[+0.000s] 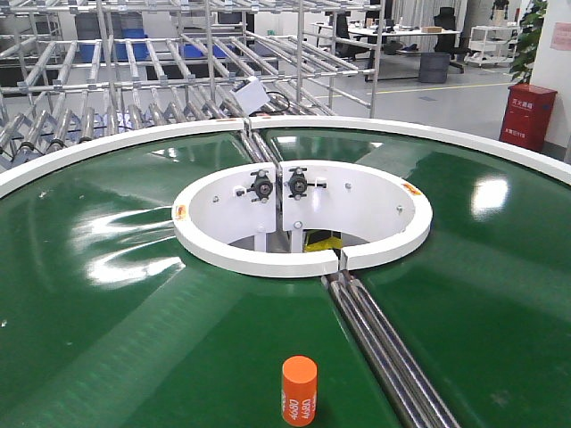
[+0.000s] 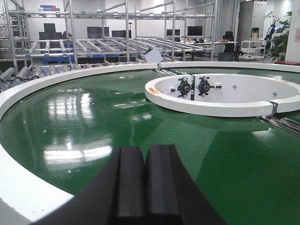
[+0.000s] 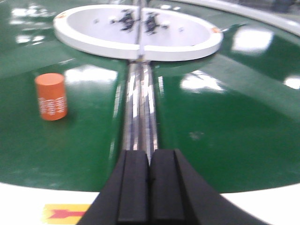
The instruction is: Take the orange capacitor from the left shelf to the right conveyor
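The orange capacitor stands upright on the conveyor's dark green belt, near the front edge and left of the metal roller seam. The right wrist view shows the same capacitor to the left of the seam. My right gripper is shut and empty, hovering over the white outer rim, apart from the capacitor. Also shut with nothing in it, my left gripper hangs above the belt near the left rim. The left shelf is in view.
A white central ring with two bearing blocks sits mid-conveyor. Bare roller-rail racks stand behind the conveyor. A red cabinet stands at the far right. A yellow and red arrow label marks the near rim.
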